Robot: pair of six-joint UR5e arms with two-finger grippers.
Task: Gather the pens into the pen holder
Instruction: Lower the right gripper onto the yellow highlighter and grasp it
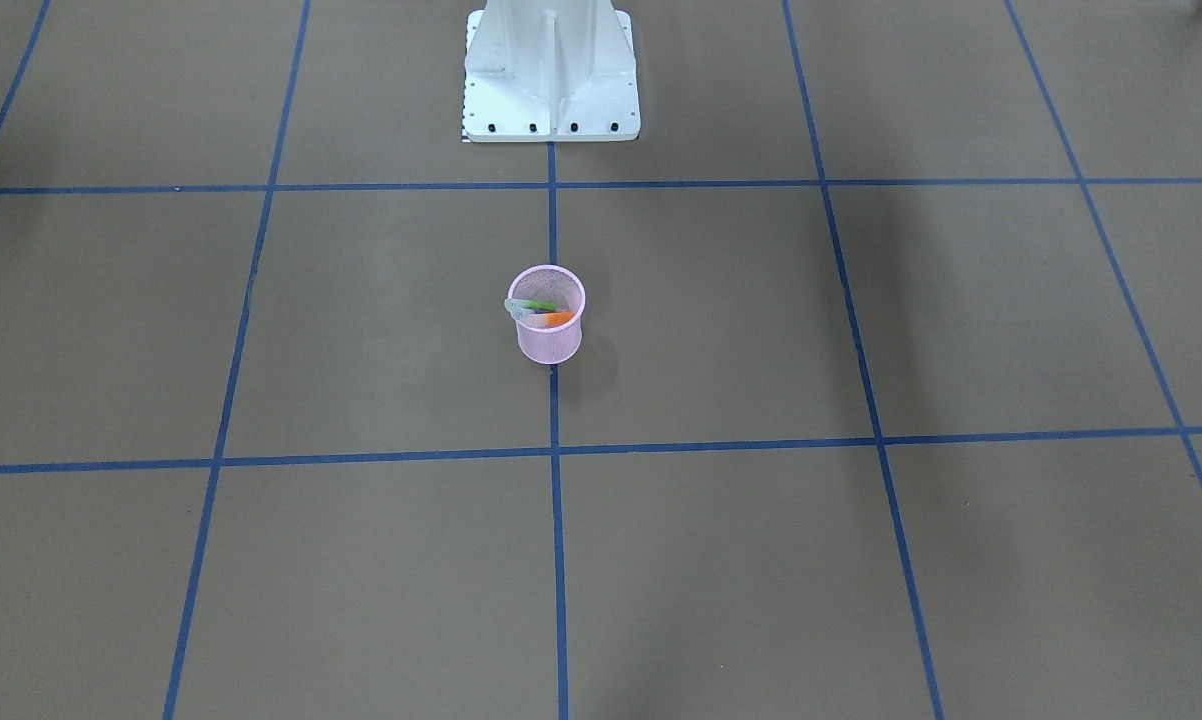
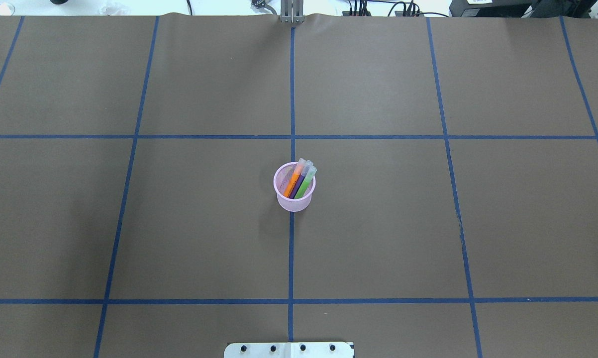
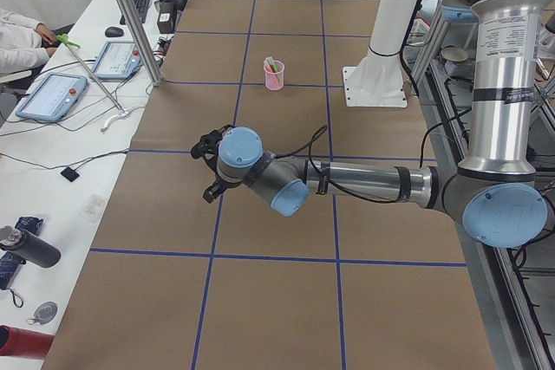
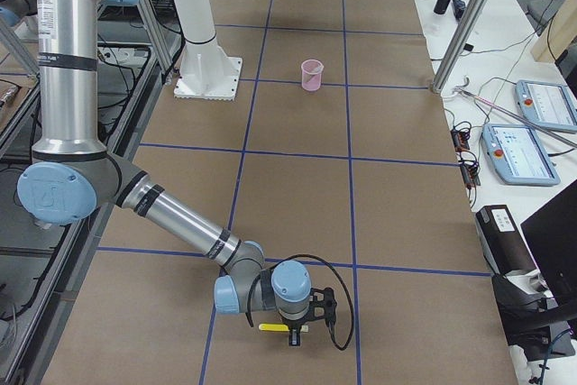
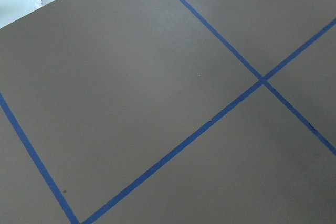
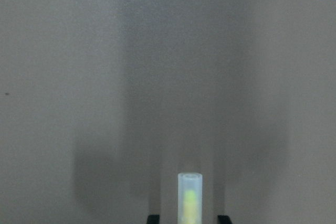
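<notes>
The pink mesh pen holder [image 2: 294, 203] stands at the middle of the desk on the centre tape line. The orange pen [image 2: 293, 183], purple pen [image 2: 299, 185] and green pen [image 2: 305, 186] lean inside it, caps above the rim. Well away, near the desk's right end, the right gripper [image 4: 293, 338] points down with a yellow pen [image 6: 189, 198] between its fingers [image 6: 153, 218]. A gap shows on either side, so they do not clamp it yet. The left gripper [image 3: 206, 169] hangs towards the left end, and its fingers stand open.
</notes>
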